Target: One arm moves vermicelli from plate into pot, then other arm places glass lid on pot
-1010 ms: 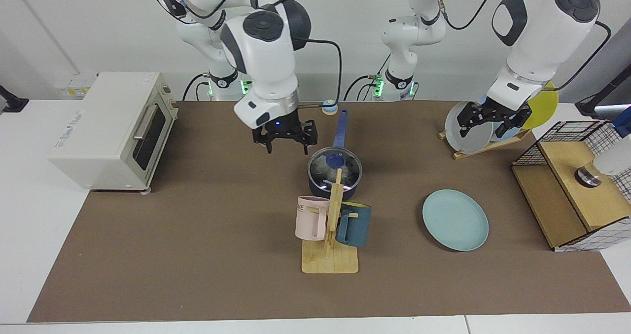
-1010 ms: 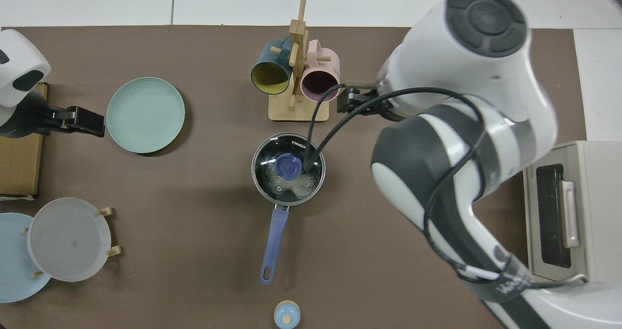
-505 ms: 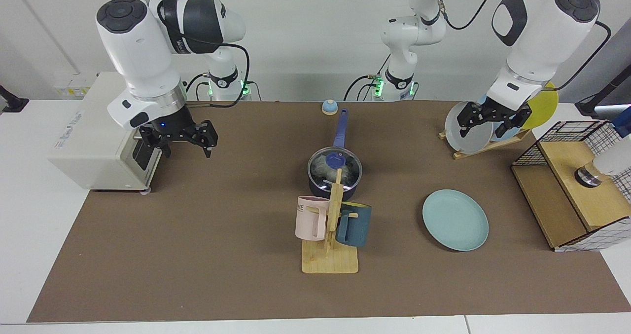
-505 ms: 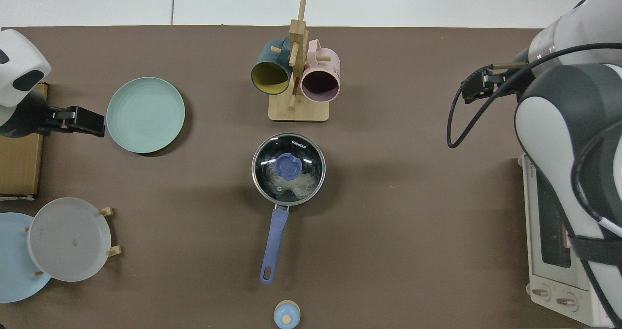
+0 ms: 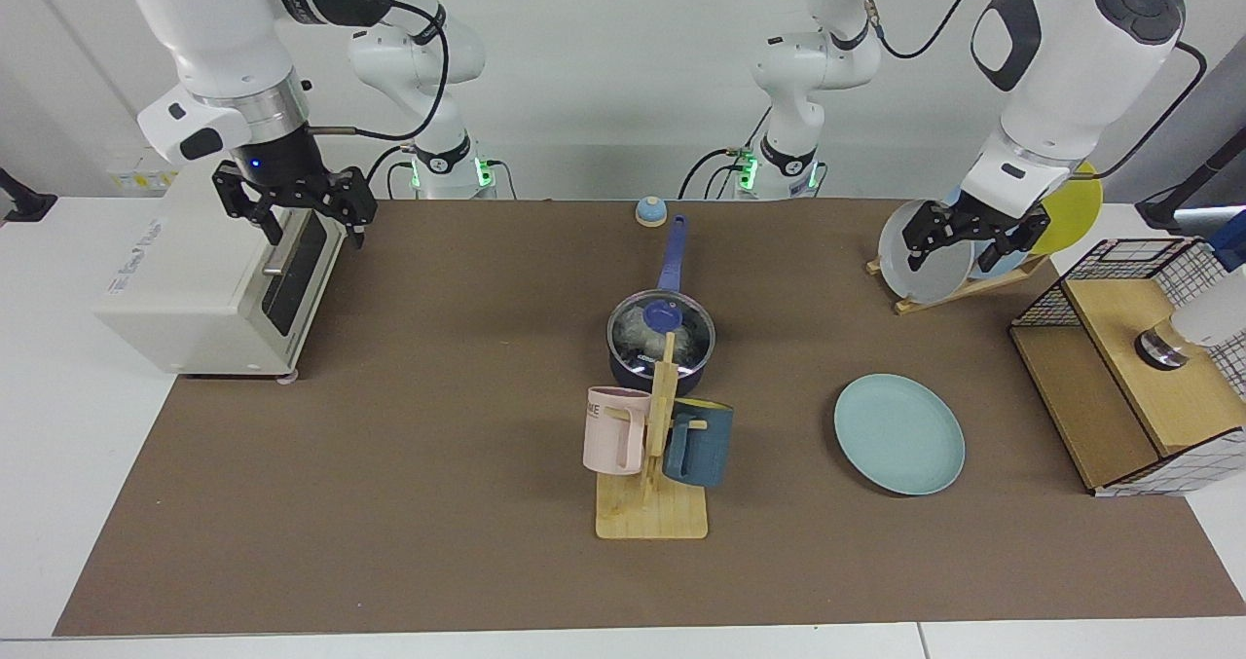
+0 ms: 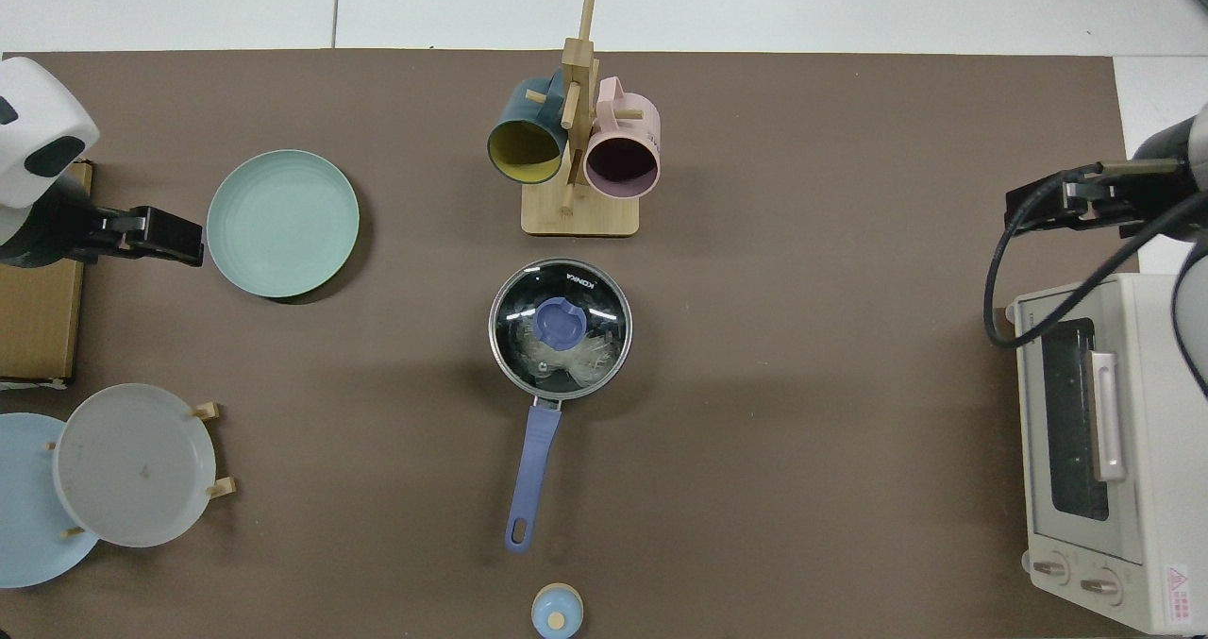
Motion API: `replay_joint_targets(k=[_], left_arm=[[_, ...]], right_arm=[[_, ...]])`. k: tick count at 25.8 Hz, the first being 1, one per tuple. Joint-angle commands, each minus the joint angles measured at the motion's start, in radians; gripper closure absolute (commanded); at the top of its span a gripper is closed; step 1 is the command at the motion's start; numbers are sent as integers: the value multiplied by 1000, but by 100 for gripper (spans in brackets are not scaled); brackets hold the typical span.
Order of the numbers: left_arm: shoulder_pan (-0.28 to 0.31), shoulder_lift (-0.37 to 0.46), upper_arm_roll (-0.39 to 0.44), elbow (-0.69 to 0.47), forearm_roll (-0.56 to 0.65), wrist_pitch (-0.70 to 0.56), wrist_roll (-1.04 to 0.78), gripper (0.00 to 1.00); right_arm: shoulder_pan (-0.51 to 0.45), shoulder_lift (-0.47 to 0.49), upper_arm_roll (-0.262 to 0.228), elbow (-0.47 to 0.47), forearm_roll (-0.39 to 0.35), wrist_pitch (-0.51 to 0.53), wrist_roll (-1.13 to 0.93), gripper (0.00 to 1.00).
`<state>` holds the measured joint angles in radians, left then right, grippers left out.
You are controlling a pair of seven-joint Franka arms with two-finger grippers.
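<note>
The clear glass lid sits on the dark navy pot. Far from the pot, the right gripper and left gripper hang with fingers apart.

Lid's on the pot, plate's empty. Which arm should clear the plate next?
Left. The left gripper, open, hangs near the plate; the right gripper, also open, is across the table by the toaster oven, beyond the pot.

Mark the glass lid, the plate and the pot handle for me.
glass lid [image 6: 560,323], top view, on its blue knob.
plate [image 5: 898,433], facing view, on its bare middle.
pot handle [image 6: 529,464], top view, midway along it.
</note>
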<state>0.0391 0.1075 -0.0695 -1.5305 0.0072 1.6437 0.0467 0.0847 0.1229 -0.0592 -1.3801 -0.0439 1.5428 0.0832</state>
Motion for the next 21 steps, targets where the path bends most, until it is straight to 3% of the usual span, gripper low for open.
replay_joint_targets(k=[1,7,21], left_arm=[[4,-29,-1,-34,7,4,5,0],[4,-28,-1,-34,7,4,5,0],[4,-28,-1,-34,7,4,5,0]], right_arm=[[-22,-126,-8,-151,22,23,-68,0],[-10,-196,-93,-252,22,88,-152,0],[-23,-193,-83,-243,22,92,-151,0]])
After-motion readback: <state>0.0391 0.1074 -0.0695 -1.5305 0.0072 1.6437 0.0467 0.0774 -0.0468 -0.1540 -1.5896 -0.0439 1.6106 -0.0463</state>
